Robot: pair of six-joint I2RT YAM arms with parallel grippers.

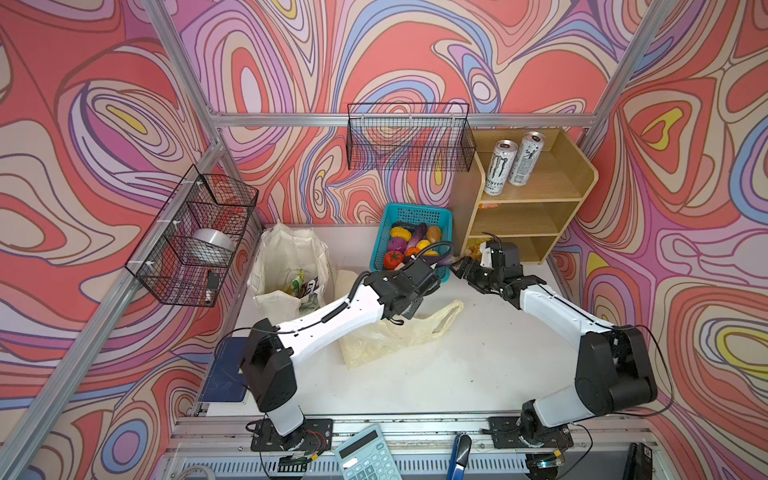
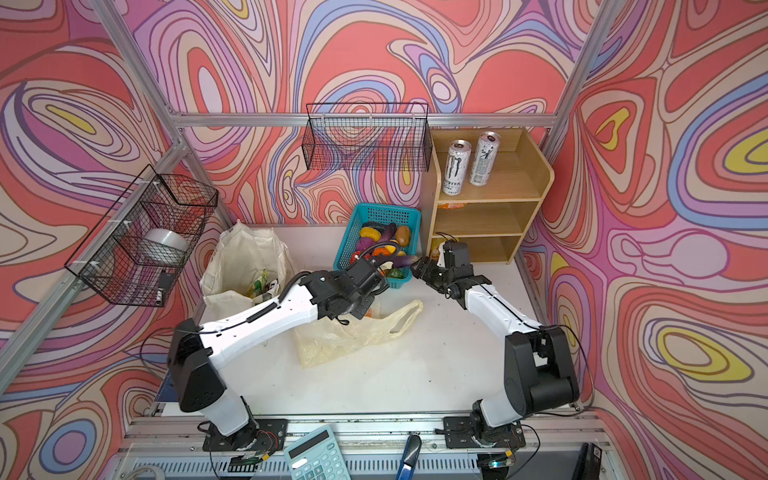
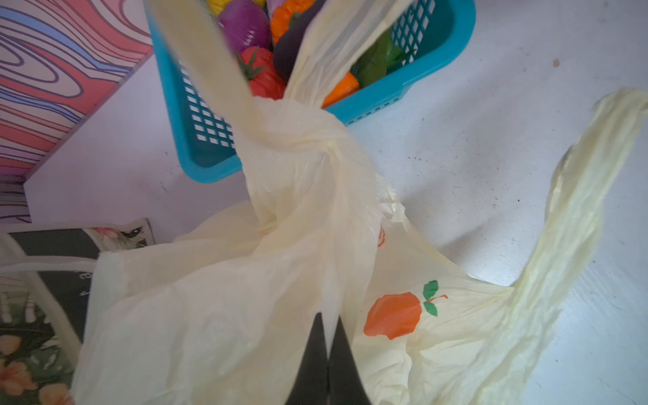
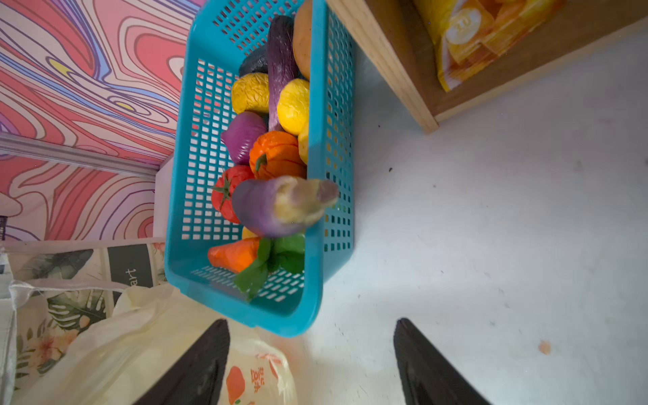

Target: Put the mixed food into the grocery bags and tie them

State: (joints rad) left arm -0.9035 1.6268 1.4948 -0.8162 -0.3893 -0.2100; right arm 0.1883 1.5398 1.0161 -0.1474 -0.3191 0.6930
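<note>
The pale-yellow plastic grocery bag (image 1: 395, 336) (image 2: 349, 336) lies mid-table, its loop handles apart and untied. My left gripper (image 3: 328, 315) is shut on the bag's film, and the wrist hides it in both top views. The cream canvas tote (image 1: 286, 257) stands at the back left with snack packets (image 1: 297, 286) inside. Toy food fills the teal basket (image 4: 189, 175): eggplant (image 4: 277, 207), tomato (image 4: 228, 196), carrot (image 4: 233, 254), lemons (image 4: 292, 105). My right gripper (image 4: 312, 321) (image 1: 461, 266) hangs open and holds nothing, beside the basket's near corner.
A wooden shelf unit (image 1: 536, 199) stands at the back right with two drink cans (image 1: 500, 166) on top and a yellow packet (image 4: 484, 35) in its lowest bay. Wire baskets (image 1: 409, 137) hang on the walls. A calculator (image 1: 365, 455) lies at the front rail.
</note>
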